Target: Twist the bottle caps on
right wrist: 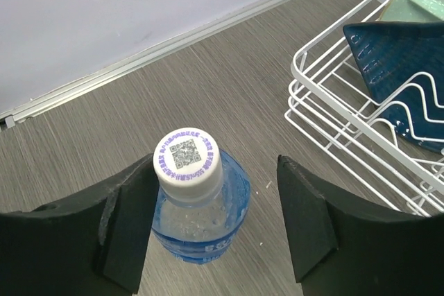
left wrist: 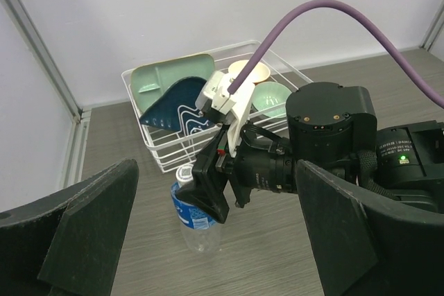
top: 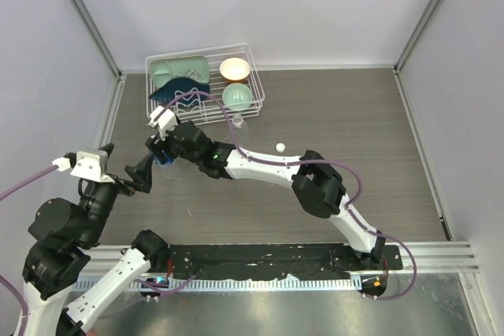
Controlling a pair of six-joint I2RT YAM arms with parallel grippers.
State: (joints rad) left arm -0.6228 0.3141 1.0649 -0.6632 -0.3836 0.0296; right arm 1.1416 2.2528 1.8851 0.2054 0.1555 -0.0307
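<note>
The bottle with the blue label (right wrist: 208, 230) stands upright on the table with a white cap (right wrist: 187, 159) seated on its neck. My right gripper (right wrist: 215, 223) is open around the cap from the side. Its left finger (right wrist: 128, 230) is close against the cap, and its right finger (right wrist: 305, 220) stands well clear. From the left wrist view the same bottle (left wrist: 196, 216) shows beneath the right gripper (left wrist: 216, 195). My left gripper (top: 140, 172) is wide open and empty, just left of the bottle. A loose white cap (top: 279, 147) lies on the table. The plain bottle (top: 237, 125) stands near the rack.
A white wire rack (top: 257, 90) at the back holds a pale green bowl (top: 237, 97), a cream bowl (top: 235, 69), a green tray (top: 179, 70) and a dark blue dish (top: 183, 89). The rack (right wrist: 326, 129) sits close behind the labelled bottle. The right arm (top: 315, 182) spans the table's middle.
</note>
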